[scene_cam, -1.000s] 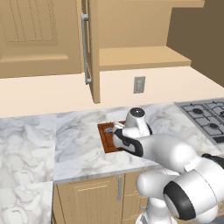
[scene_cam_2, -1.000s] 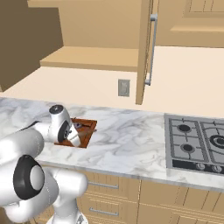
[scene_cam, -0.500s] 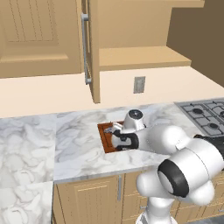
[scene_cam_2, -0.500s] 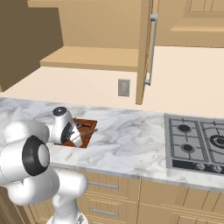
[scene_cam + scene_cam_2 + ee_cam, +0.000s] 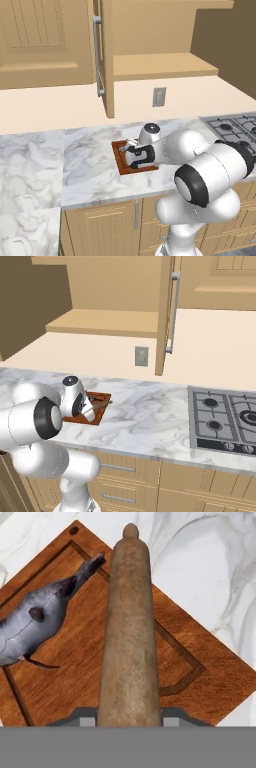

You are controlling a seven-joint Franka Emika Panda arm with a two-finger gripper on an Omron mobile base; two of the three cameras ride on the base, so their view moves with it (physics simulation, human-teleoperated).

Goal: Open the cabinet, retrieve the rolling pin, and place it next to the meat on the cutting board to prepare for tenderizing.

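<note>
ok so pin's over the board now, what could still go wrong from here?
1. The rolling pin lies close beside the meat in the hand view; lowering off-line could press or shove the meat.
2. The pin's far tip reaches toward the cutting board edge, so on release it may roll onto the marble counter.
3. The cabinet door stands open above the counter; lifting the tool straight up might clip it.

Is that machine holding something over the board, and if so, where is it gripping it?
Yes: the rolling pin, gripped at the near end by the tool, above the cutting board.
</note>
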